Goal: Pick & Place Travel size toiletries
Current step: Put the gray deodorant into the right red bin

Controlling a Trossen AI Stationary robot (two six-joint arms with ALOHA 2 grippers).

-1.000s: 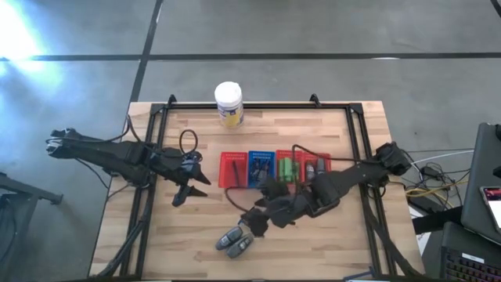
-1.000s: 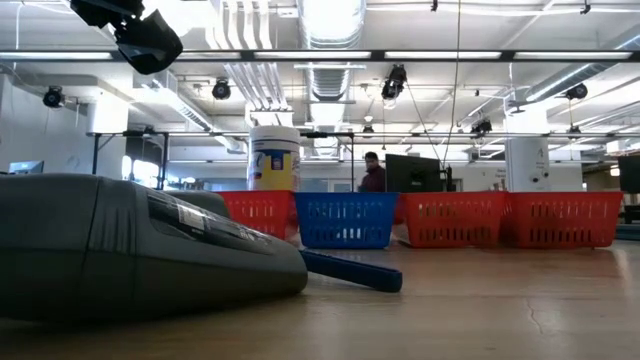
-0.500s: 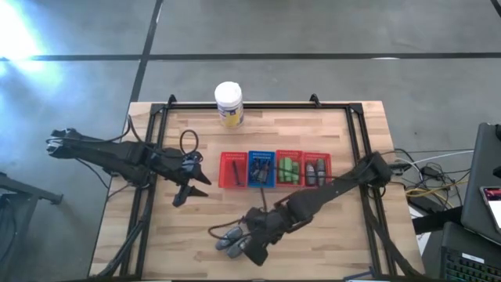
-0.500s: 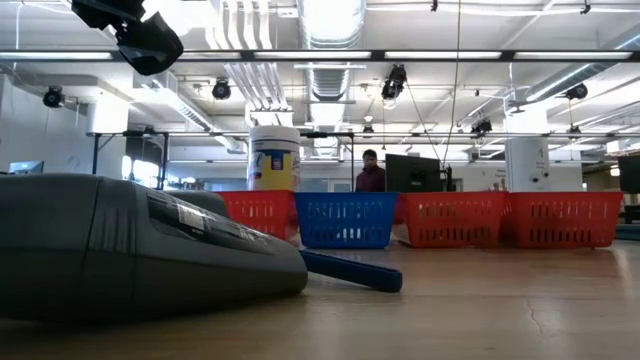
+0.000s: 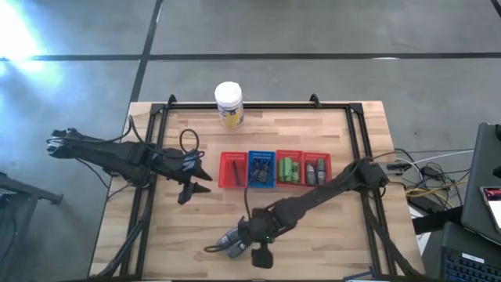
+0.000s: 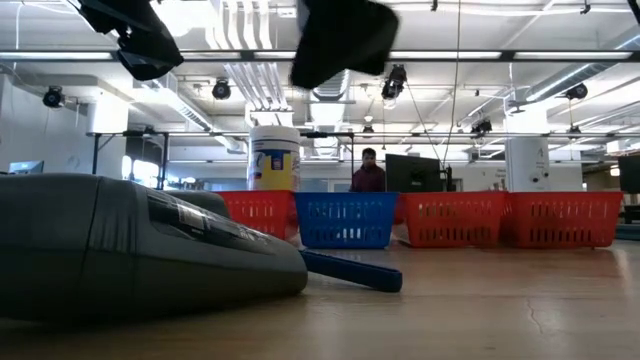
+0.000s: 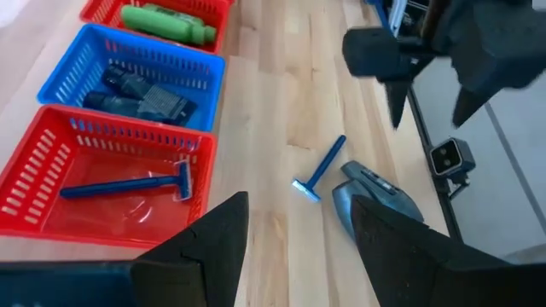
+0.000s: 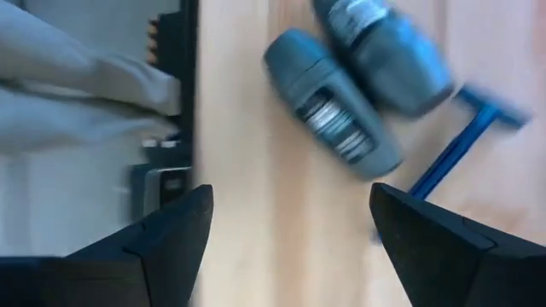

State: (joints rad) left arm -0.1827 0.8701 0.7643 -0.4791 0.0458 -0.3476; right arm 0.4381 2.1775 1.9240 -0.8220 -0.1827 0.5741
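Moved: the right pincer (image 5: 261, 254) has swung from beside the baskets to the tabletop's near edge, now above the two loose grey bottles; the left pincer (image 5: 190, 188) has barely shifted.
Right pincer: fingers spread wide, holding nothing, with the grey bottles (image 8: 358, 81) ahead of them in its wrist view.
Risk near: the two grey bottles (image 5: 235, 241) lie touching each other, so a closing finger may well catch both or shove one sideways.
Risk edge: they sit near the tabletop (image 5: 156, 235) edge, and a nudge could roll one off.
Risk razor: a thin blue razor (image 7: 320, 167) lies just beside them and could get dragged along.
Bottle look: grey, oval, smooth, lying on their sides, each with a small label; probably slippery.
Left pincer: fingers spread, empty, hovering over bare wood on the left of the baskets.
Baskets: a red basket (image 7: 51, 162) holds another razor, the blue basket (image 7: 102, 51) dark tubes, the next green bottles (image 5: 290, 168), the last grey bottles (image 5: 315, 171).
Far: a white jar (image 5: 228, 103) stands at the tabletop's back edge.
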